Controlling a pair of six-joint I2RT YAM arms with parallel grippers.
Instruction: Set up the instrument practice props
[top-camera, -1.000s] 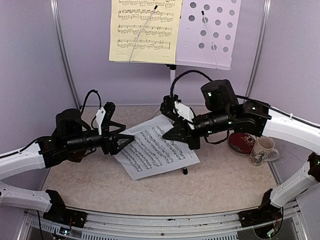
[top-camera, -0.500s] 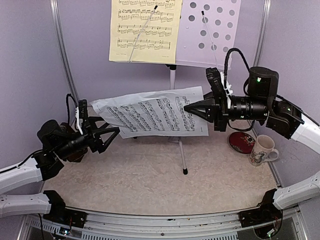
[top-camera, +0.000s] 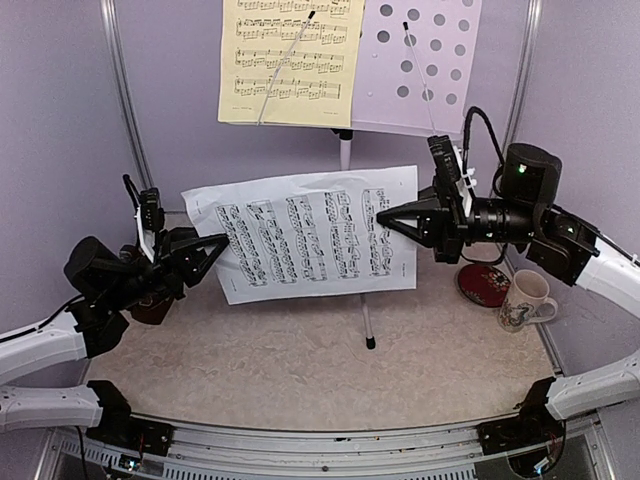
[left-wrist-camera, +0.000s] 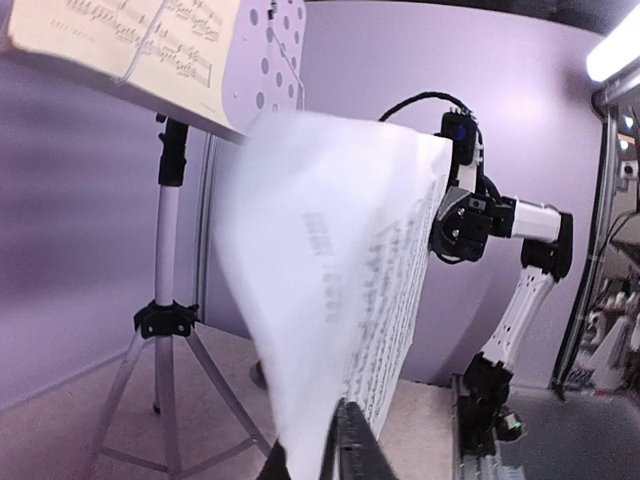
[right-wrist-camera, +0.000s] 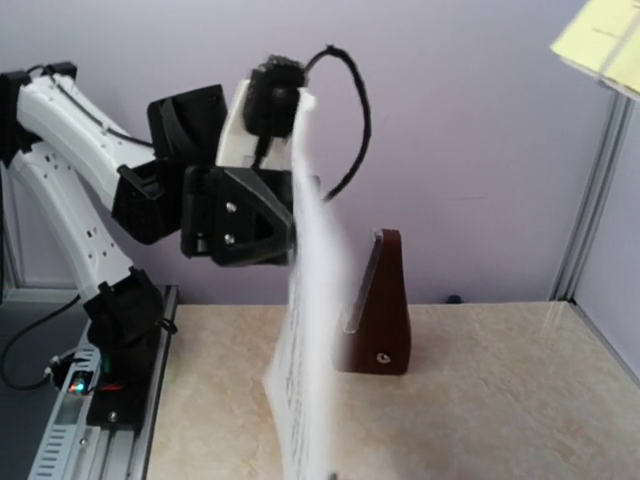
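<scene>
The white sheet of music (top-camera: 310, 235) hangs upright in the air in front of the music stand's pole (top-camera: 345, 150), stretched between both arms. My left gripper (top-camera: 222, 243) is closing on its left edge, my right gripper (top-camera: 385, 217) shut on its right edge. In the left wrist view the white sheet (left-wrist-camera: 330, 270) rises blurred from my fingertips (left-wrist-camera: 350, 450). The yellow sheet (top-camera: 290, 60) rests on the left half of the stand's white perforated desk (top-camera: 425, 60). The brown metronome (right-wrist-camera: 378, 305) stands on the table behind the paper in the right wrist view.
A red round dish (top-camera: 483, 285) and a floral white mug (top-camera: 525, 300) sit at the right of the table, below my right arm. The stand's tripod legs (left-wrist-camera: 165, 320) spread over the back middle of the table. Purple walls close in the back and sides.
My left gripper is closing on the sheet's left edge. The sheet was raised higher and now hangs flatter and more upright between the two grippers.
</scene>
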